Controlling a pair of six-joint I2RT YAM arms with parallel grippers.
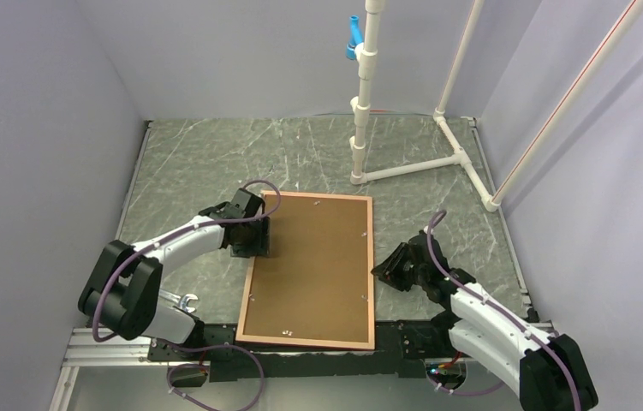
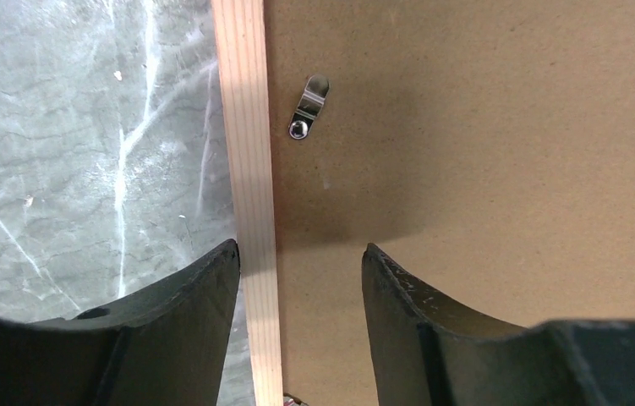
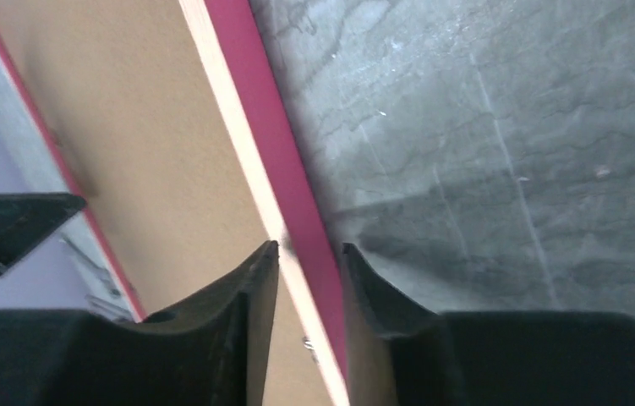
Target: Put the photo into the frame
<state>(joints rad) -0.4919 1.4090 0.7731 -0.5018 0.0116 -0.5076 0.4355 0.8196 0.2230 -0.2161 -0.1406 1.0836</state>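
One frame point(image 1: 305, 345) lies face down on the table point(image 1: 215, 154), a brown backing board point(image 1: 309, 261) filling it. The left gripper point(image 2: 299, 249) straddles its left side, jaws apart. The right gripper point(image 3: 307, 247) hugs the opposite side; whether it pinches is unclear. The photo is unseen. This seems the closing-up step, and the next move probably calls for turning the metal clip point(image 2: 309, 106).

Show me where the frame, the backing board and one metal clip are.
frame point(image 2: 249, 169), left wrist view, on its pale wooden rail.
backing board point(image 1: 313, 265), top view, middle of the brown panel.
metal clip point(image 2: 308, 107), left wrist view, on its silver tab.
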